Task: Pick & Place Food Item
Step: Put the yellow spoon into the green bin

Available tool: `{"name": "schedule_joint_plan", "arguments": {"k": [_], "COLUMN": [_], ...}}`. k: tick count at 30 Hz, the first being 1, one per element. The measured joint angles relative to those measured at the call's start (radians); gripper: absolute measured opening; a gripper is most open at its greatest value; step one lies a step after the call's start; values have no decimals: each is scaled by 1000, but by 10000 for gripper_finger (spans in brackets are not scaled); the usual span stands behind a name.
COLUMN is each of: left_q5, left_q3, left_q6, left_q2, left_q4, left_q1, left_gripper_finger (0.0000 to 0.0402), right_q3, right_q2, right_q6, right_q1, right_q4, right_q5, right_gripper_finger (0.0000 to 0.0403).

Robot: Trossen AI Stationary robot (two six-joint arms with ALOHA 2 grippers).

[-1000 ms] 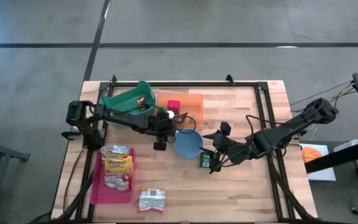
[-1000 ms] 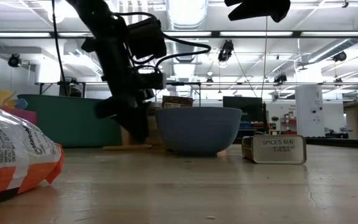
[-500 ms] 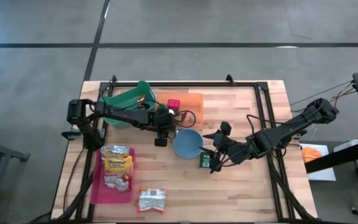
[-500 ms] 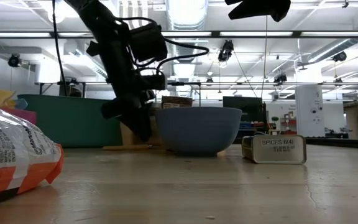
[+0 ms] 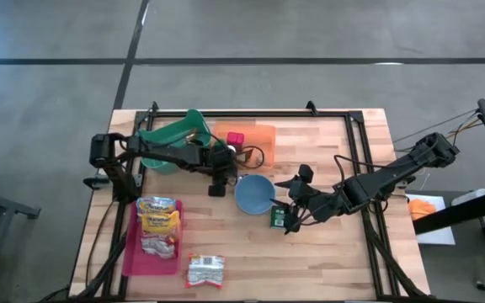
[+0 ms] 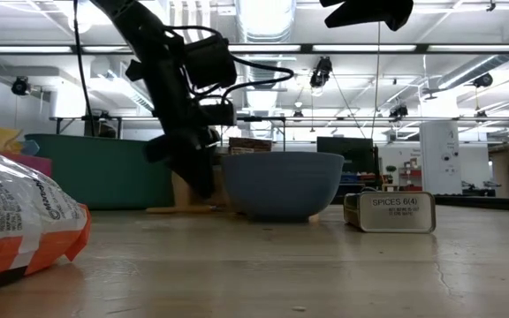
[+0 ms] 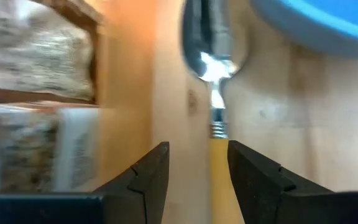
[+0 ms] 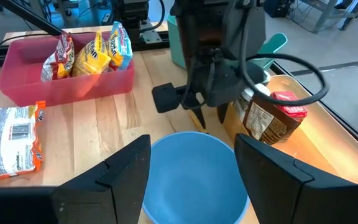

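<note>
A: Starting with the table (image 5: 327, 252), we see nothing yet carried across it. The pink tray (image 5: 133, 252) keeps its snack bags (image 5: 158, 225), and one more packet (image 5: 205, 269) lies just beside it.

B: And the blue bowl (image 5: 254, 194) looks empty to us, so no food has been placed.

A: Our left gripper (image 5: 217, 180) is low beside the bowl, its fingers (image 7: 148, 174) apart around a yellow-handled spoon (image 7: 215, 106) lying on the table, not clamped on it.

B: Our right gripper (image 5: 291, 212) waits near the spice tin (image 5: 277, 218), jaws apart, holding nothing. We judge the picking hasn't begun; the whole placing remains.
</note>
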Motion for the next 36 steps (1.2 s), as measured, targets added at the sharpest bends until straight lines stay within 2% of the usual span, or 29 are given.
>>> {"name": "schedule_joint_plan", "arguments": {"k": [12,29,36], "left_q5": [51,-29,-39], "left_q3": [-26,-47,-50], "left_q6": [-10,-11,-23], "left_q2": [4,3,-78], "left_q4": [42,67,22], "left_q1": [-24,-30,-33], "left_gripper_finger": [165,166,165], "right_q3": [0,1,1], "right_q2": [0,0,0], "right_q6": [2,0,-6], "right_q1": [0,3,22], "right_q4": [0,-1,-2], "right_q5": [0,-2,-2], "right_gripper_finger": [231,231,231]}}
